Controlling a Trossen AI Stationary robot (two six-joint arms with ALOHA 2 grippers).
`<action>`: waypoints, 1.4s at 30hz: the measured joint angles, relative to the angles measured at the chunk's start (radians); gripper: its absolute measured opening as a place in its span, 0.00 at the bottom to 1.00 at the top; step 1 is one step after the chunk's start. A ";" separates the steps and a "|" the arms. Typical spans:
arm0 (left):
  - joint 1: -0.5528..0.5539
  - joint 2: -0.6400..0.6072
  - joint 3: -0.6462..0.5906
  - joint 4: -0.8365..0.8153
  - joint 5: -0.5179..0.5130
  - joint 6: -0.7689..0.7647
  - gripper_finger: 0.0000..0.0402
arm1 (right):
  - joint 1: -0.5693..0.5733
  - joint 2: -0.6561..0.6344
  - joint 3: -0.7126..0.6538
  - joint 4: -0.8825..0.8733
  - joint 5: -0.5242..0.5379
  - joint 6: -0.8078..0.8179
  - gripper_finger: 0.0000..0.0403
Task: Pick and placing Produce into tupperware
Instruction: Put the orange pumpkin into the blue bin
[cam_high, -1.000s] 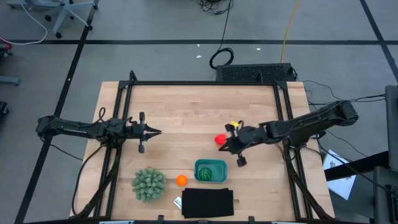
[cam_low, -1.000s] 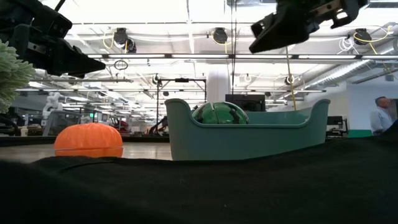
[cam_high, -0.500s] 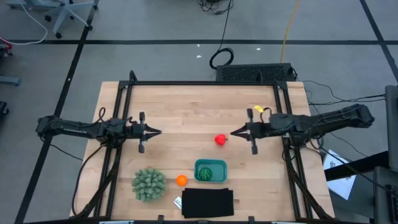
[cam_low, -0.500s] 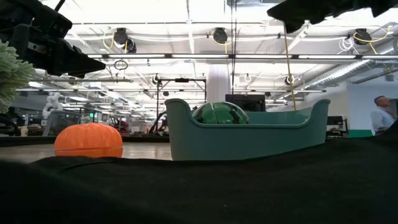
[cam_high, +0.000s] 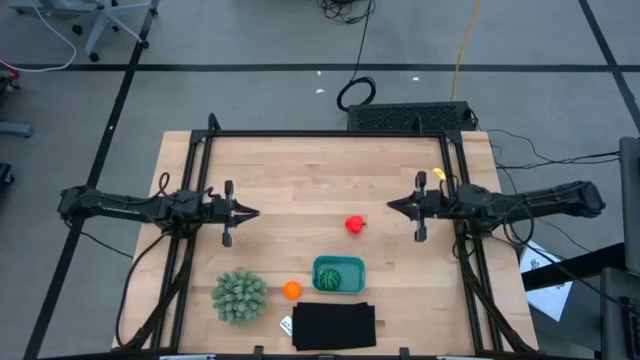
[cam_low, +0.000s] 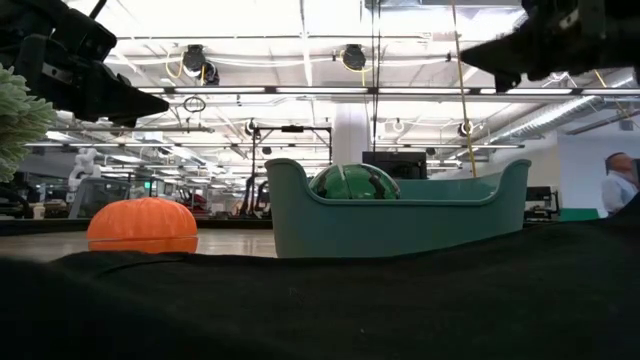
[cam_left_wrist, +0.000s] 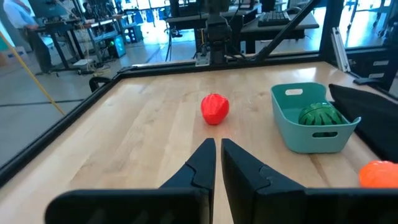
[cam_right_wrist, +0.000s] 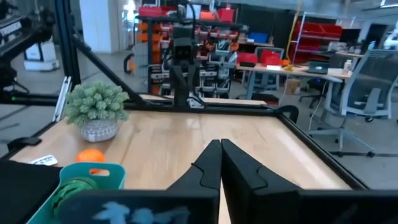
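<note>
Although the right tool (cam_high: 392, 205) hovered just beside the red fruit (cam_high: 354, 224) a second ago, it has since drawn back toward the right edge of the desk (cam_high: 300, 180), leaving the fruit where it lay, near the desk's middle. Its fingers are pressed together and hold nothing. The left tool (cam_high: 255, 211), also closed and empty, waits over the left half of the desk, pointing inward, unmoved. The green striped ball (cam_high: 333, 278) sits inside the teal container (cam_high: 352, 266) near the front edge; the orange ball (cam_high: 291, 290) rests on the desk just beside the container, between it and the spiky plant (cam_high: 239, 296). A black mat (cam_high: 334, 326) lies in front of the container. Judged from this layout, one piece of three is placed, and the retreat suggests the red fruit's pickup was not completed, so a fresh approach appears necessary.
</note>
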 joint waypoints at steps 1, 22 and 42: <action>0.000 0.000 0.000 0.000 0.000 -0.003 0.08 | -0.005 -0.016 -0.017 0.004 -0.001 0.008 0.00; 0.000 0.000 0.000 0.000 0.004 0.039 0.08 | -0.010 -0.115 -0.167 0.074 -0.060 -0.034 0.00; 0.000 0.000 0.000 0.001 0.005 0.040 0.08 | -0.010 -0.114 -0.217 0.154 -0.113 -0.021 0.00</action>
